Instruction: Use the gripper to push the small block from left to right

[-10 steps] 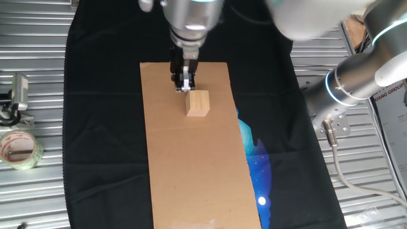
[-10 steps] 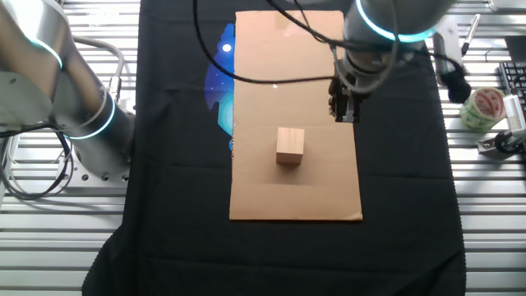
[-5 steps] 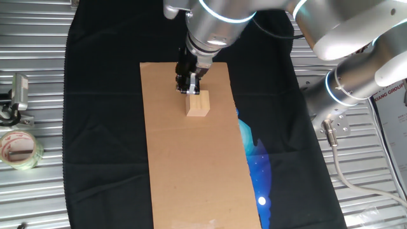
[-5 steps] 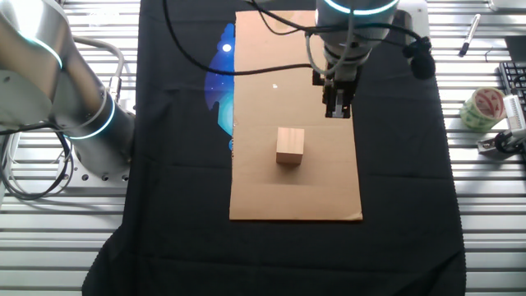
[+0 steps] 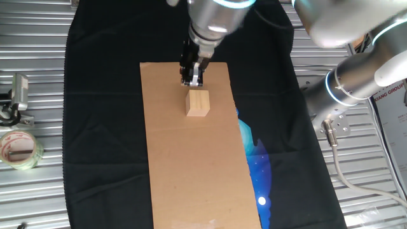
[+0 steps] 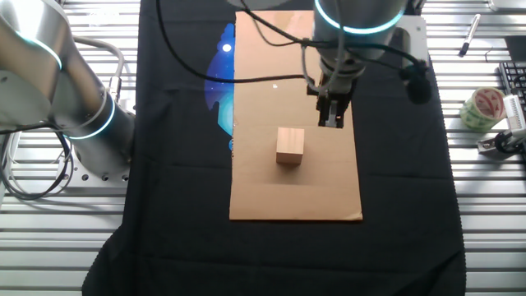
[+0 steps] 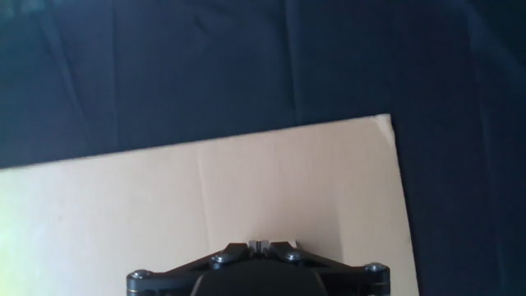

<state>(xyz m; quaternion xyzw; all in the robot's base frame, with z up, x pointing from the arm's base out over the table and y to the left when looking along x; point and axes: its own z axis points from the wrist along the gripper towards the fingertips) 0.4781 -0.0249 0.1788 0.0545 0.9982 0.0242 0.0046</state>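
Note:
The small block (image 5: pixel 198 103) is a pale tan wooden cube resting on the brown cardboard sheet (image 5: pixel 191 159). It also shows in the other fixed view (image 6: pixel 289 146). My gripper (image 5: pixel 191 80) hangs from the silver arm with the blue ring, just behind the block, its tips well above the cardboard. In the other fixed view the gripper (image 6: pixel 334 121) is up and to the right of the block, apart from it. The fingers are pressed together and hold nothing. In the hand view the gripper (image 7: pixel 260 244) shows shut tips over the cardboard (image 7: pixel 164 205); the block is out of that view.
A black cloth (image 5: pixel 102 127) with a blue print (image 5: pixel 257 159) covers the table. A second silver arm (image 5: pixel 356 76) stands at the right. A roll of tape (image 5: pixel 19 149) and a metal clip (image 5: pixel 16 95) lie on the metal slats at the left.
The gripper has shifted only a little and is still just behind the block. The block has not moved.

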